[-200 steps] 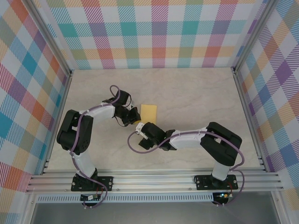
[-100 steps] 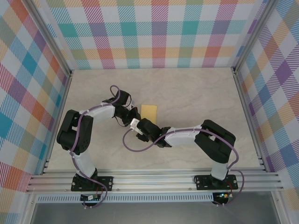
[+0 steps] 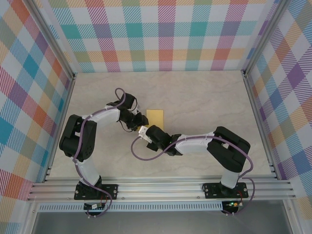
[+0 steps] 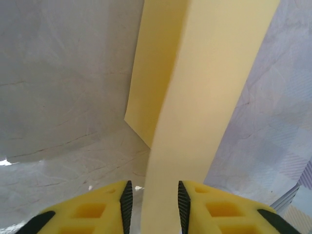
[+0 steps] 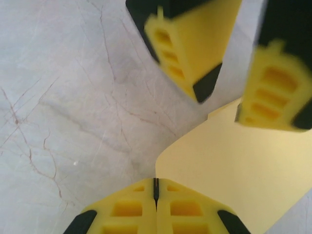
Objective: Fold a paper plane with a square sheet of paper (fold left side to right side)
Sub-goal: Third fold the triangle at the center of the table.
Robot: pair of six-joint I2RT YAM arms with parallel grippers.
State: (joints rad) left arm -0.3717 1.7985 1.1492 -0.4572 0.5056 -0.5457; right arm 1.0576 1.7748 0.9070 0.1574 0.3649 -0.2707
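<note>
In the top external view, the square sheet of paper [image 3: 156,116] is seen near the middle of the marbled table [image 3: 209,97], as a small yellow-orange rectangle. The left gripper [image 3: 140,120] is placed at its left edge, and the right gripper [image 3: 142,130] is found just beside it, at the near left corner of the sheet.

In the left wrist view, the left gripper [image 4: 154,207] is being opened. A raised flap of the square sheet of paper [image 4: 209,92] is passed between its yellow fingers [image 4: 105,207] and fills the gap. It does not seem to be clamped, though the contact itself is hard to judge. A lower layer of the sheet is seen lying on the table [image 4: 58,68].

In the right wrist view, the right gripper [image 5: 156,192] is pressed together, pad against pad. Its tips are placed at the corner of the square sheet of paper [image 5: 234,165]. Whether the edge is caught cannot be told. The fingers [image 5: 187,46] of the left gripper [image 5: 224,97] are seen above, somewhat blurred.
</note>
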